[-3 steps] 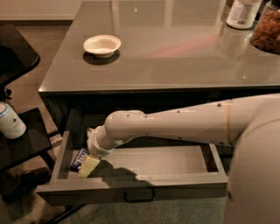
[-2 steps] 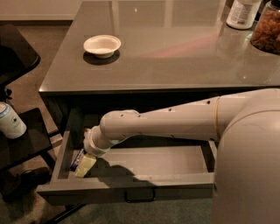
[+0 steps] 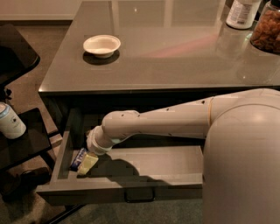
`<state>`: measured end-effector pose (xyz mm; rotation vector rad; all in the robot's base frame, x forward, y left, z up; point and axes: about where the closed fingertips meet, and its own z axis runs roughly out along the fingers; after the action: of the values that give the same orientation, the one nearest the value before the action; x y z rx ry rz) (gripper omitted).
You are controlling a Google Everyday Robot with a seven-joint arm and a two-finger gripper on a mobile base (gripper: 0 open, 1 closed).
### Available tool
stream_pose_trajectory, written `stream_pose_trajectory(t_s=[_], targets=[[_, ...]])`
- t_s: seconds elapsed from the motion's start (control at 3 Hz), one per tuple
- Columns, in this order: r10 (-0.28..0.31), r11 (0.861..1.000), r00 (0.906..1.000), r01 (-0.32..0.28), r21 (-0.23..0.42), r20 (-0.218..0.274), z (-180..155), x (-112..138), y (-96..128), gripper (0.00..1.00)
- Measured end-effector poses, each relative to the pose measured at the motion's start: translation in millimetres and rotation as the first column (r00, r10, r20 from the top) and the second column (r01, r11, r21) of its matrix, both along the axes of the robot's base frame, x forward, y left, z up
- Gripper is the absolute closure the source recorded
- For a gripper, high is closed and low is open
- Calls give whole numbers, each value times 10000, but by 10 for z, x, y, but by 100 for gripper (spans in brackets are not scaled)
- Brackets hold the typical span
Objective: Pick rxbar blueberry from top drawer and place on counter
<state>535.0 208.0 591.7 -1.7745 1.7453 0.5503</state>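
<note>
A: What has shifted since a second ago?
B: The arm's bulky pale shoulder shell (image 3: 245, 166) has spread across the lower right and now hides the drawer's right end, which showed before. The gripper (image 3: 88, 162) has hardly moved.
A: Where is it?
B: Down in the left end of the wide, shallow grey top drawer (image 3: 87, 195), its pale yellowish tip low over the drawer floor. I cannot tell whether it is clenched or released.
A: And the bar?
B: The small flat dark blue rxbar blueberry (image 3: 78, 158) lies in the same left end, just beside the gripper's tip and near the drawer's left wall. I cannot tell whether the two touch. It sits where it did a second ago.
A: What else shows in the drawer?
B: The arm's shadow falls on the grey floor to the right of them. The drawer is pulled out, with its small dark bar handle (image 3: 139, 194) at the middle of the front panel.
A: Above that?
B: The large glossy grey-brown counter (image 3: 175, 61) carries a small round white bowl (image 3: 101, 45) near its left edge, its inside plain white. At the far right corner stand a white bottle with a printed label (image 3: 242, 13) and a clear jar (image 3: 267, 33) filled with orange-brown pieces.
A: Off to the left?
B: A low black side table (image 3: 30, 146) holds a white canister with a pale blue band (image 3: 9, 121).
</note>
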Motion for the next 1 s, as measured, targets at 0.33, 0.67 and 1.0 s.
stream_pose_trajectory(t_s=[0.33,0.67,1.0], targets=[[-196,9998,9997,196,16,123,-27,57,-150,36],[-252,9997,9995,251,51,164,12,49,-189,59],[-252,9997,9996,251,52,162,67,29,-190,82]])
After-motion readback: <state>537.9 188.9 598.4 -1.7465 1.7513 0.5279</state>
